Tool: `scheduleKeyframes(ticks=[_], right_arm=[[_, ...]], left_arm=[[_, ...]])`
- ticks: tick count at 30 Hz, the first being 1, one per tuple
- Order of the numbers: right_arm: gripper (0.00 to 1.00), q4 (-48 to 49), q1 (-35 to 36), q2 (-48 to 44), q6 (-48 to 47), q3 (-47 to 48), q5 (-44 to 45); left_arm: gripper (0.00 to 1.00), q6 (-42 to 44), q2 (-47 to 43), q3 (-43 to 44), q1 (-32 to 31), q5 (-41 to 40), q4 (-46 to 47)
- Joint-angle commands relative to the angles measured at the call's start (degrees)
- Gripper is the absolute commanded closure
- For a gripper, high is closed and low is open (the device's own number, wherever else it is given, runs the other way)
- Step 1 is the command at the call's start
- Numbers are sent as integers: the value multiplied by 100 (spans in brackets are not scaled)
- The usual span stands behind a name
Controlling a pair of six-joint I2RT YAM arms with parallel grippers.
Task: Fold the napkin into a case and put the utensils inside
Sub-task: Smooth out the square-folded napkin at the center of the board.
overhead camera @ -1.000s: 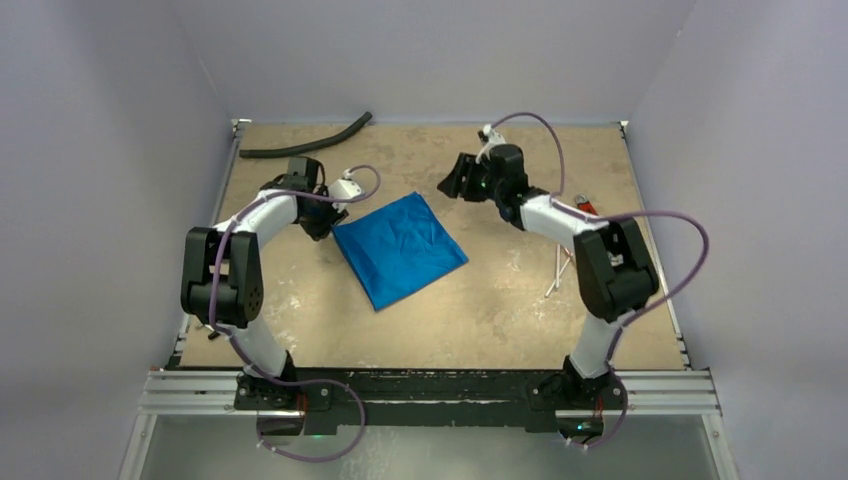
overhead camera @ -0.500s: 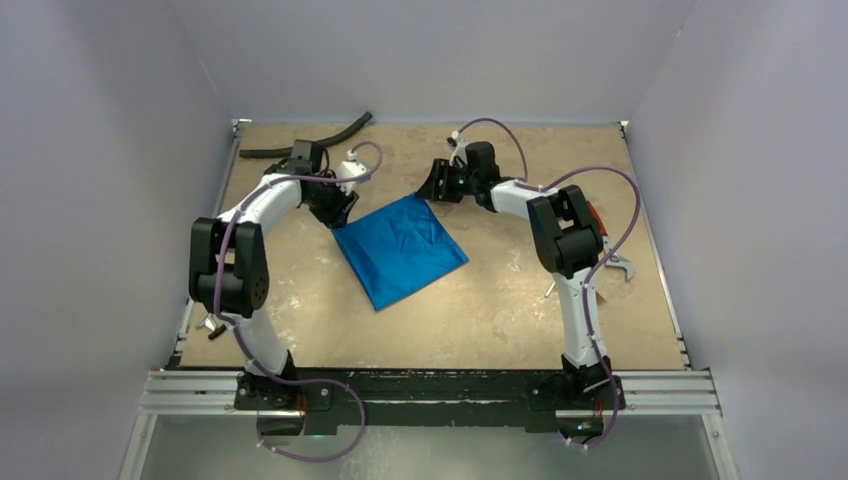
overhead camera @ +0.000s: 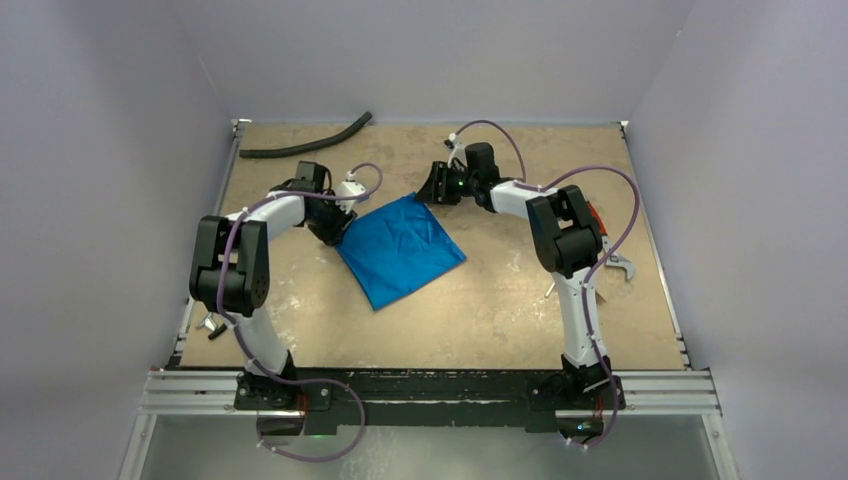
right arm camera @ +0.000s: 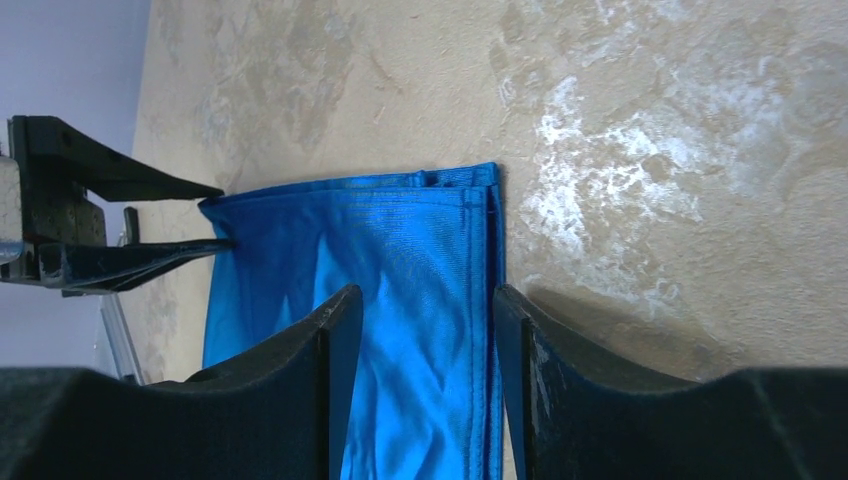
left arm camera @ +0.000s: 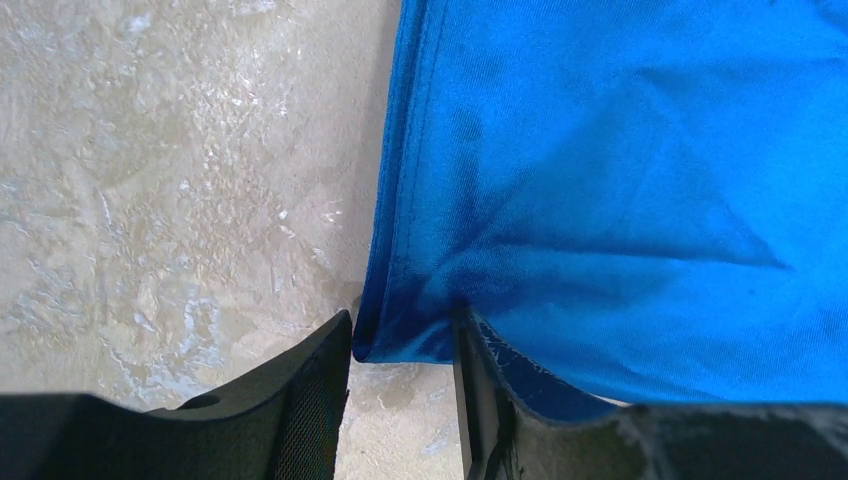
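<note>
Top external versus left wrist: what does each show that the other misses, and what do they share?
Only the top external view shows the black curved hose at the far edge and the right fingers at the far corner of the bright blue wrinkled cloth napkin. Only the left wrist view shows the left fingers apart, straddling its stitched corner. Both show the napkin on the mottled beige table.

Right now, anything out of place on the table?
Two strays: a black hose lies in the far left corner of the table, and a red-handled wrench sits near the right edge, partly hidden behind the right arm. The blue napkin lies flat but diagonal to the table edges.
</note>
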Motion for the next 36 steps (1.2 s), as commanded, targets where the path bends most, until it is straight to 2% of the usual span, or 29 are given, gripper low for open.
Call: scheduleKeyframes(ticks=[1, 8, 21, 30, 36], right_arm=[[46, 189, 21, -42, -16, 120, -396], [47, 330, 26, 52, 75, 155, -352], [48, -35, 40, 337, -62, 485, -143], [75, 68, 87, 61, -120, 402, -76], [86, 152, 88, -122, -169, 305, -6]], left_arm=[[60, 32, -107, -223, 7, -244, 384], [61, -61, -148, -215, 4, -171, 480], [65, -446, -195, 61, -9, 157, 494], [71, -549, -106, 191, -32, 235, 524], [72, -523, -86, 155, -31, 191, 535]])
